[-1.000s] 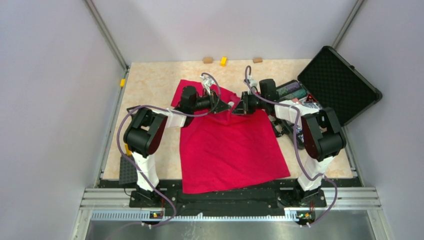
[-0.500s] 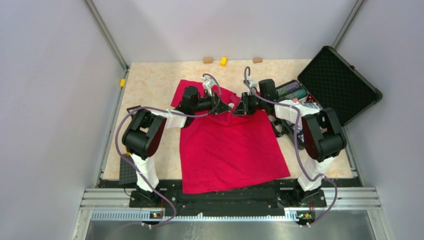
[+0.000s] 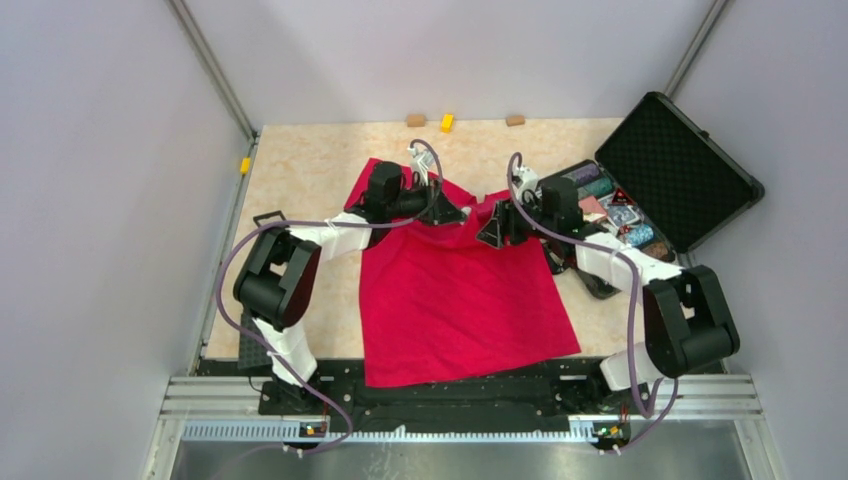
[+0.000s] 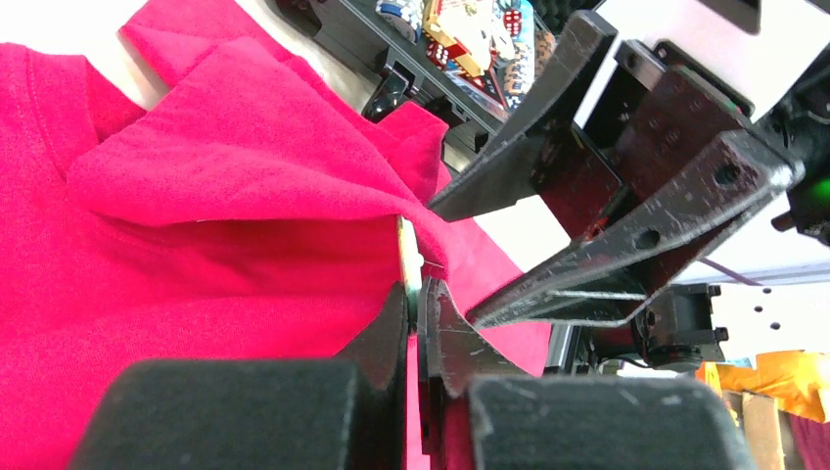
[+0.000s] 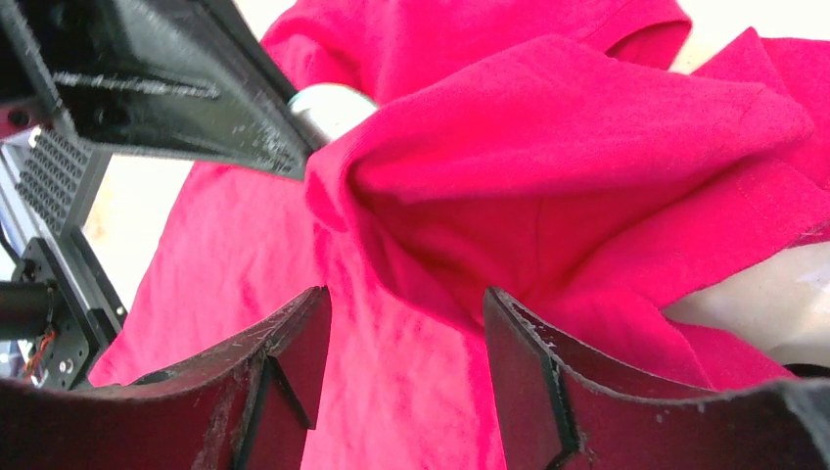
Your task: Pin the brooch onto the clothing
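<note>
your left claw (image 4: 419,294) is closed on the brooch (image 4: 408,257), which stands edge-on at its fingertips against a raised fold of the red t-shirt (image 4: 196,196). your right claw (image 5: 403,299) has its jaws apart and holds nothing; it sits just beside the left claw's tips, facing that fold.

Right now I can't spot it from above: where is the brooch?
Left wrist view, centre: the brooch sits edge-on in the shut left hand, against a lifted fold of the red T-shirt.
</note>
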Robot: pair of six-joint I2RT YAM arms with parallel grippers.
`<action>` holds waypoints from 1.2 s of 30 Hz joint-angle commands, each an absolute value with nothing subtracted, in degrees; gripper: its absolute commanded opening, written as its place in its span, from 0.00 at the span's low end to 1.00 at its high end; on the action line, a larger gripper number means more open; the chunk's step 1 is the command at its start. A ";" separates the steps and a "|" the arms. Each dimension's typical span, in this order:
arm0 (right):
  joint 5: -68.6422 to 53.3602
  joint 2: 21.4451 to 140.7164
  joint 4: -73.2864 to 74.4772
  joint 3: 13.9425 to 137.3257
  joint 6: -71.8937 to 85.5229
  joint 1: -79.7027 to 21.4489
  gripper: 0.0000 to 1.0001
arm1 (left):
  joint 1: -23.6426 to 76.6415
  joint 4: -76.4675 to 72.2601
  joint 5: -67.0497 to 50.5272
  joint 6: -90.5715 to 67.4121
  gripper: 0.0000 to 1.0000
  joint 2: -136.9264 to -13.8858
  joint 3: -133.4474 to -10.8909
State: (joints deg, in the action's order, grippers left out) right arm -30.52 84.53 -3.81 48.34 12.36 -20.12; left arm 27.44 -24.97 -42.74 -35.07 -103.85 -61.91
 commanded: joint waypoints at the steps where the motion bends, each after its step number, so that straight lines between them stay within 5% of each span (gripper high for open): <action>1: -33.40 80.30 -12.52 45.17 9.80 -20.66 0.61 | 27.36 -21.21 -43.00 -35.69 0.00 -100.76 -65.02; 13: -32.71 85.85 -17.37 49.16 8.90 -24.13 0.61 | 27.40 -18.31 -43.97 -35.44 0.00 -99.54 -65.54; 16: -32.41 88.01 -16.65 50.77 8.70 -24.92 0.51 | 27.42 -17.56 -43.86 -34.99 0.00 -99.12 -65.56; 21: -27.73 89.21 -13.76 51.91 8.79 -24.98 0.14 | 27.39 -15.94 -43.45 -33.40 0.00 -98.28 -65.57; 24: -26.14 89.48 -12.43 52.50 8.72 -25.03 0.02 | 27.39 -16.08 -44.75 -32.48 0.00 -98.02 -65.57; 36: -30.59 96.14 -1.16 59.84 8.69 -24.98 0.00 | 27.51 -14.66 -47.86 -26.51 0.00 -96.39 -65.44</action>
